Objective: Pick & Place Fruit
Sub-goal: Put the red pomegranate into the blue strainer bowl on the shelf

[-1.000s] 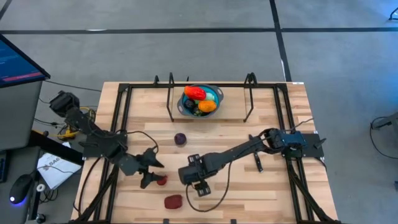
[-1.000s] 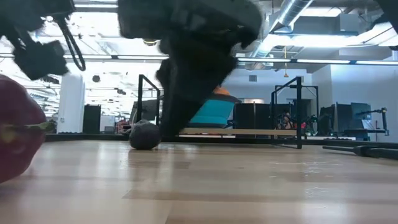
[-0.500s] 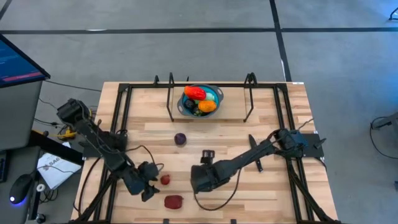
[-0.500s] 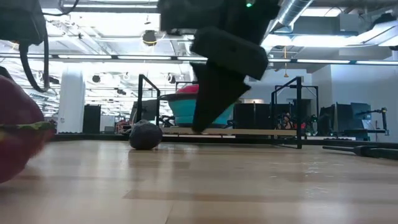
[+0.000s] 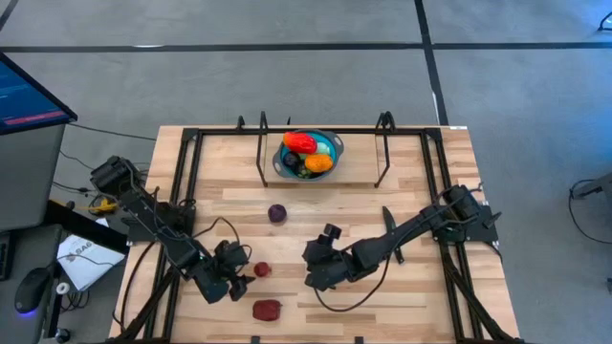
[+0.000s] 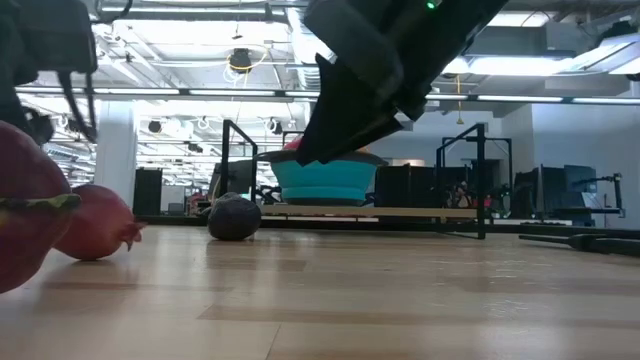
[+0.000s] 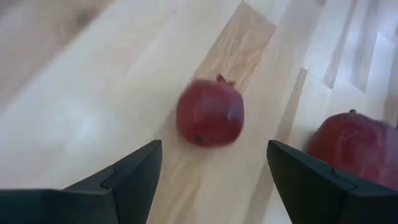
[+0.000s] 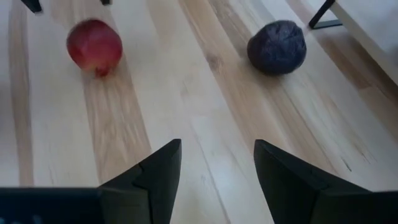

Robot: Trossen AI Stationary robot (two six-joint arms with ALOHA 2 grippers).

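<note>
- Pale wood table [image 5: 411, 182], black frame rails along its edges
- Blue bowl [image 5: 329, 145] sits at the far edge, roughly 12 o'clock from table centre; a red-orange fruit [image 5: 299, 143] and an orange fruit [image 5: 319, 163] are piled inside with darker pieces I cannot make out
- Purple fruit [image 5: 277, 213] lies alone on the boards, at 6 o'clock from the bowl, well apart from both grippers
- Small red fruit [image 5: 261, 270] rests on the table at about 7 o'clock from the purple one; left wrist view has it ahead of the fingers, not touched
- Larger maroon fruit [image 5: 267, 310] lies near the front edge, at 6 o'clock from the small red fruit, close but apart from it
- Left gripper [image 5: 239, 275] is low over the table just beside the small red fruit, at its 9 o'clock; fingers [image 7: 134, 177] spread wide, nothing between them
- Right gripper [image 5: 313, 256] is at 3 o'clock from the small red fruit, near table centre; fingers [image 8: 155, 174] stand parted with a clear gap, empty, bare wood between them
- Right wrist view shows both the small red fruit and the purple fruit ahead of it, neither in contact
</note>
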